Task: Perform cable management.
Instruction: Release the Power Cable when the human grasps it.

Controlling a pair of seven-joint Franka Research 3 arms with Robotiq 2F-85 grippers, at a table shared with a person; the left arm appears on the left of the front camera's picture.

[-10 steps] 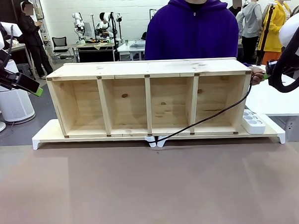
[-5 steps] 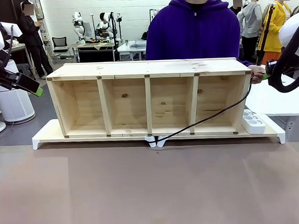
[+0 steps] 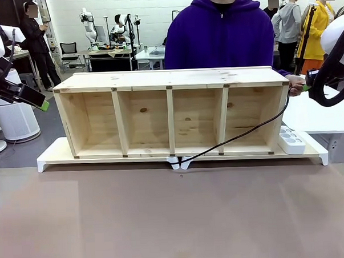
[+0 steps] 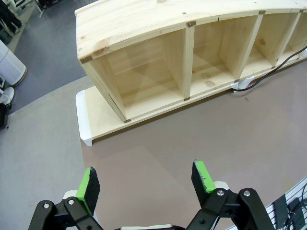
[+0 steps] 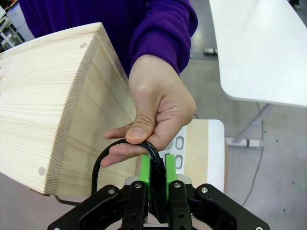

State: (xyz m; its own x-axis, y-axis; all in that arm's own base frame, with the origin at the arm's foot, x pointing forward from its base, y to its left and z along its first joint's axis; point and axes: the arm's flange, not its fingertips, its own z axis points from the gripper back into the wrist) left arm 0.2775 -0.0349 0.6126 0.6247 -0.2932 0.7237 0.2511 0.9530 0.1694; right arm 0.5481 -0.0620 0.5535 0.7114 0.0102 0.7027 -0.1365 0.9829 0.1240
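The brown table (image 3: 176, 220) spreads widest, and the long wooden shelf (image 3: 170, 79) stands across its far side with four open compartments facing me. Under the shelf lies a flat wooden board (image 3: 53, 157) with white ends, reaching a little past the shelf on both sides. Behind the shelf stands a person (image 3: 222, 38) in a purple hooded top.

Off the shelf's left end, at about the height of its top, hangs my left gripper (image 4: 146, 179). Its green pads stand wide apart with nothing between them, and below them I see bare table in front of the shelf's left compartments.

A white power strip (image 3: 290, 140) rests on the board just beside the shelf's right end. At the upper right corner of the shelf the person's hand (image 5: 156, 110) pinches a loop of the cable (image 3: 241, 134) between thumb and fingers. My right gripper (image 5: 157, 165) sits just to the right of that hand, its pads pressed tight on the same cable, close to the person's fingertips.

From my grip the thin black cable slopes down across the front of the shelf's rightmost compartment. It reaches a pair of small white feet at the board's front edge, below the shelf's middle divider.
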